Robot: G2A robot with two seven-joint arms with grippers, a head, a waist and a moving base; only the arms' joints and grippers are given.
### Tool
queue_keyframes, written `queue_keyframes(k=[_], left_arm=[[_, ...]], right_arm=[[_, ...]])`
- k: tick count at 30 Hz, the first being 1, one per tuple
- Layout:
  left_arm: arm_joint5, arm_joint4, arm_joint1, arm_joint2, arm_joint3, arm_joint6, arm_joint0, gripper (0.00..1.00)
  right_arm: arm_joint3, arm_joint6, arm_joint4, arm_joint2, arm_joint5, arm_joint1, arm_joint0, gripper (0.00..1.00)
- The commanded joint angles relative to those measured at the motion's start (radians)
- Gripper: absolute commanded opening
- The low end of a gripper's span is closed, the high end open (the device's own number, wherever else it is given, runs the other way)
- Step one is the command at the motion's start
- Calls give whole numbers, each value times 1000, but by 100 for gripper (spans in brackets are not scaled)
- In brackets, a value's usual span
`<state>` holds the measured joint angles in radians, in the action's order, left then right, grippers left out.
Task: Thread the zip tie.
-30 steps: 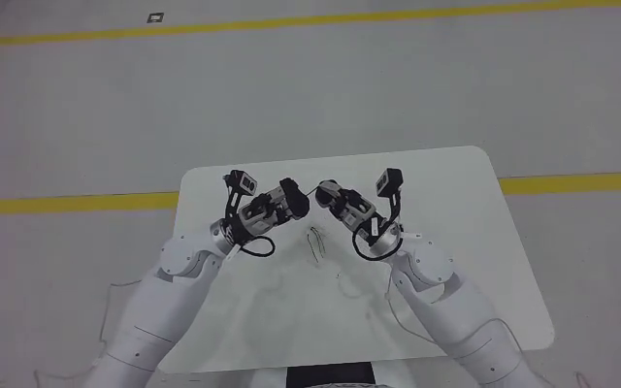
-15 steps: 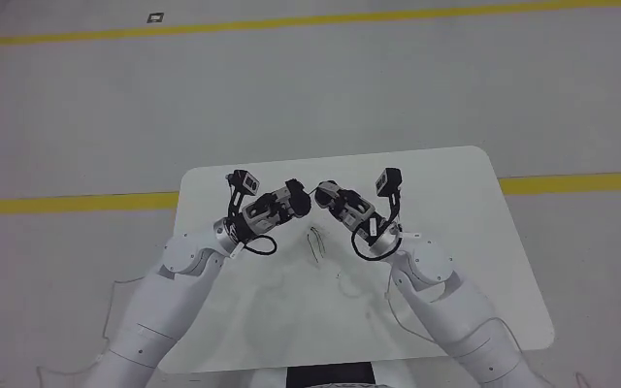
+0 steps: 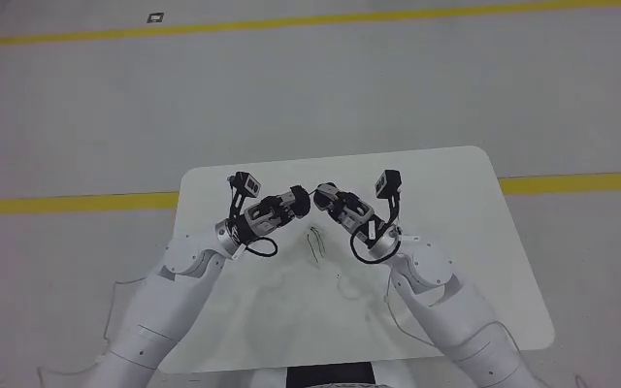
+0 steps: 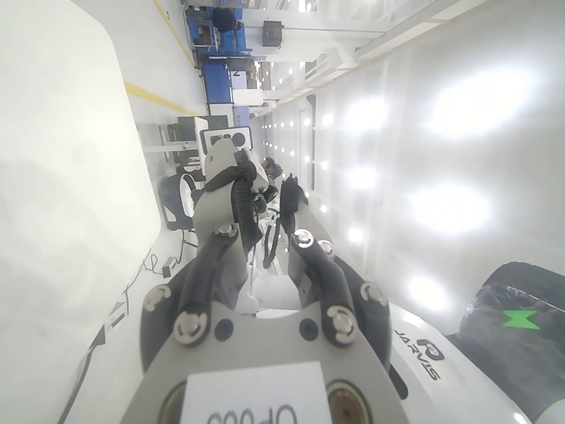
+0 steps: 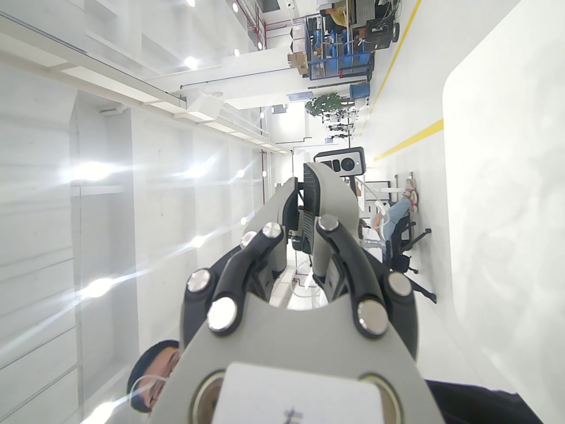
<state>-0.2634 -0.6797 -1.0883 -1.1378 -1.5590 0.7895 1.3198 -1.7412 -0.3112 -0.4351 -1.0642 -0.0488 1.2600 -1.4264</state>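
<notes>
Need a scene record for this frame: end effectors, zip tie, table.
left end effector: raised above table, fingers apart, facing the right one
right end effector: raised, fingers closed, tips almost meeting the left's
thin black zip tie: lies on table nearer the robot than both end effectors, untouched
white rounded table: bears the zip tie
held item: cannot tell
</notes>
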Motion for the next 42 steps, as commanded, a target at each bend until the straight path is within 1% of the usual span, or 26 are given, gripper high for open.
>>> queue_keyframes(k=[1, 4, 9, 31, 33, 34, 40, 41, 42], left_arm=[[1, 2, 0, -1, 0, 0, 1, 15], [2, 4, 0, -3, -1, -2, 3, 12], [6, 9, 1, -5, -4, -5, 5, 10], [7, 11, 0, -5, -1, -6, 3, 9], [7, 12, 0, -5, -1, -6, 3, 6], [7, 13, -1, -5, -1, -6, 3, 0], [9, 17, -1, -3, 1, -2, 2, 0], [10, 18, -1, -3, 1, -1, 1, 0], [11, 19, -1, -3, 1, 0, 1, 0]], right_arm=[[-3, -1, 3, 0, 2, 1, -1, 0], [-7, -3, 6, 1, 5, 2, -3, 0], [-10, -4, 9, -1, 4, 3, -6, 0], [-26, -5, 31, 5, 14, 11, -9, 0], [-26, -5, 33, 4, 15, 12, -10, 0], [-27, -5, 34, 4, 16, 12, -10, 0], [-26, -4, 34, 1, 16, 14, -14, 0], [-26, -4, 31, 0, 17, 14, -15, 36], [-26, -1, 29, -2, 18, 14, -15, 100]])
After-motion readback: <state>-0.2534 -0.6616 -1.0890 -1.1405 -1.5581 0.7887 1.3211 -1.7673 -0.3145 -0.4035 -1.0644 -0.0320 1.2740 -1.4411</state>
